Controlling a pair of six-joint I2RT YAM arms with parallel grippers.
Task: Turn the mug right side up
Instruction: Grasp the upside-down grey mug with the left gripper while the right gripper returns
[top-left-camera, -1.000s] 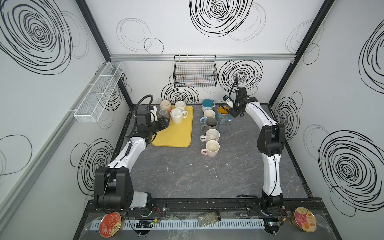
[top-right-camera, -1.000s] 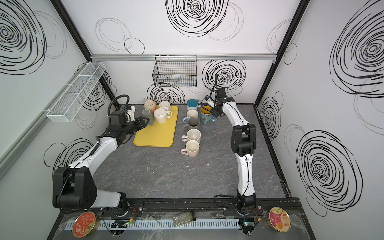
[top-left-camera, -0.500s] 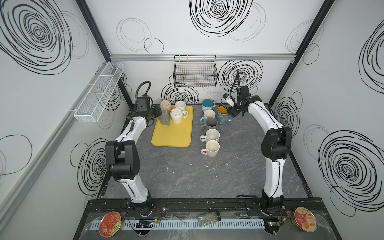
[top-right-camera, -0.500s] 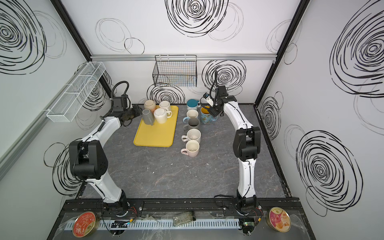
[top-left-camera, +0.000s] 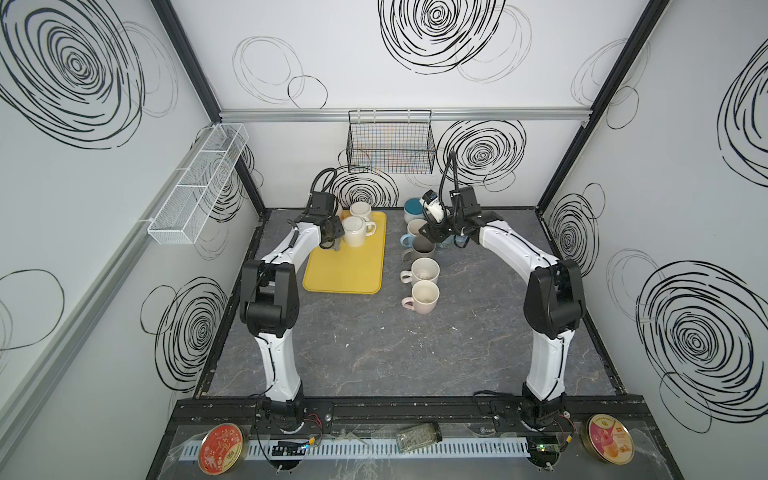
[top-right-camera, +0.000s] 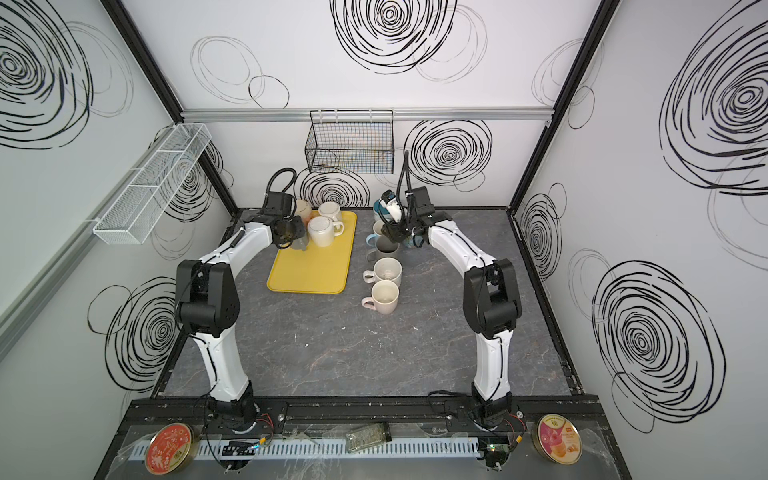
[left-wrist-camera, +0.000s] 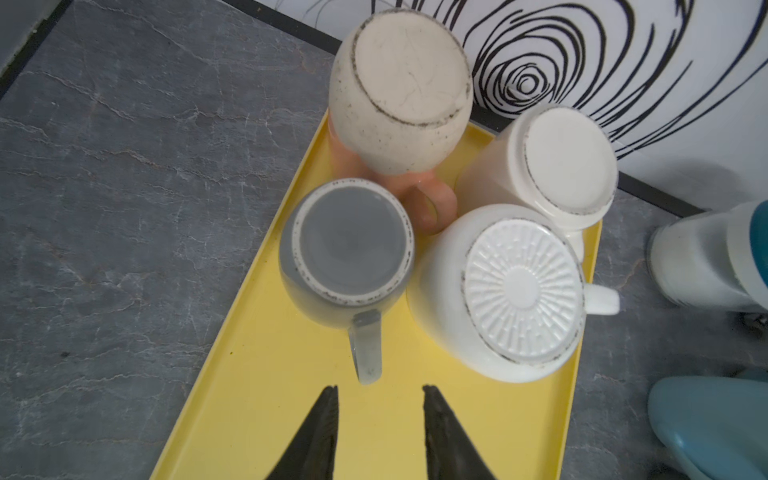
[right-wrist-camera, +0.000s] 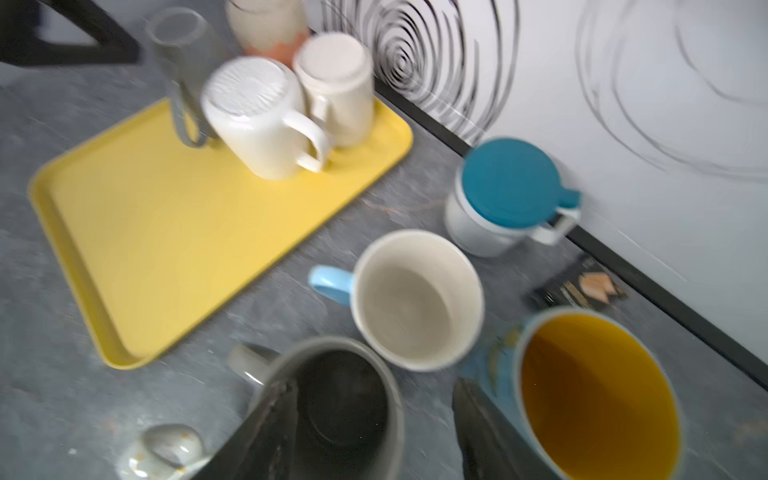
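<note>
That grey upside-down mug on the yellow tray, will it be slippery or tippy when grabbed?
Probably stiff and breakable: the grey mug looks like glazed ceramic. Its glossy handle may slip in the left hand. Lifted by the handle alone, it would likely swing and might knock the white mug close beside it.

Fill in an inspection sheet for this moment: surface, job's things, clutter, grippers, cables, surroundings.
Surface: dark marbled tabletop, pale specks, no spill seen.
Job's things: yellow tray holds four upside-down mugs: grey mug, ribbed white mug, cream mug, peach mug; upright mugs stand on the tabletop beside it.
Clutter: red tin, pink tin, jar lying on the front ledge.
Grippers: left gripper open, empty, just short of the grey mug's handle; right gripper open above the upright mugs, no grip seen.
Cables: left wrist cable, right wrist cable, both arched above the arms.
Surroundings: swirl-patterned walls, black wire basket, white mesh shelf.
</note>
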